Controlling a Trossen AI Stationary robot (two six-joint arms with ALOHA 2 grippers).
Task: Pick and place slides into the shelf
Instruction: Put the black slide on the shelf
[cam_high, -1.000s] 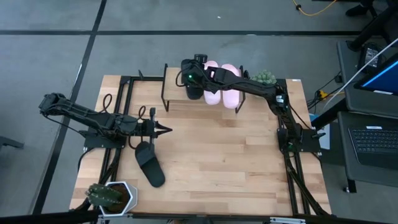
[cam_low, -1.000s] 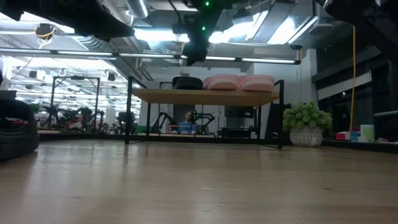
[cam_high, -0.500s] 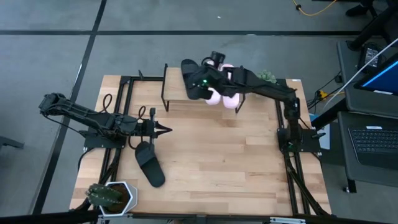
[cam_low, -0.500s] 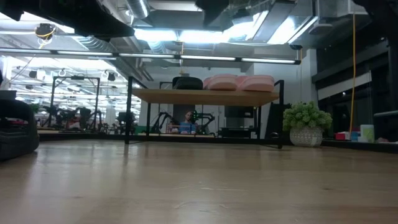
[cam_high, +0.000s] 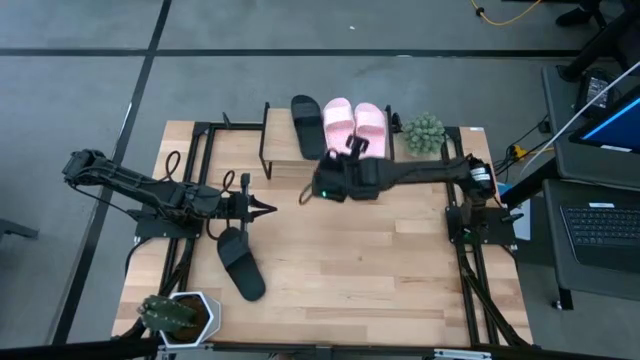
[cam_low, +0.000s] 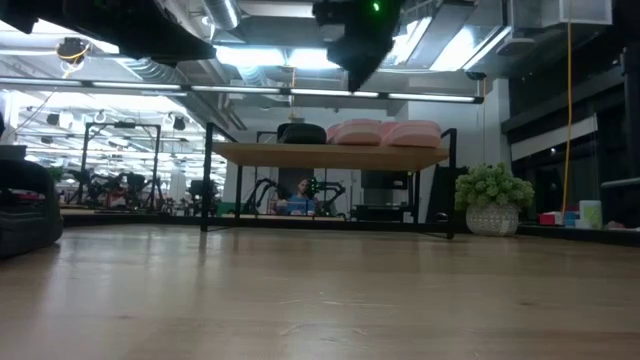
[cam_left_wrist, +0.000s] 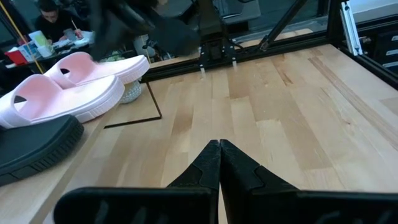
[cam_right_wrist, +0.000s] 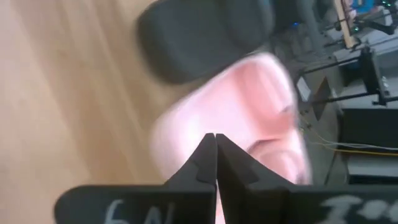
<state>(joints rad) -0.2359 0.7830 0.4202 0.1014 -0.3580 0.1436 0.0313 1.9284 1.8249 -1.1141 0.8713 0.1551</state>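
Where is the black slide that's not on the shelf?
In the high view, the black slide lies on the table's left side, beside the left hand, near the potted cactus.

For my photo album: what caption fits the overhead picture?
Three slides sit on the shelf; one black slide waits on the table.

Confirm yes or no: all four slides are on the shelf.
No. The high view shows one black slide lying on the table near the left gripper, while only three sit on the shelf.
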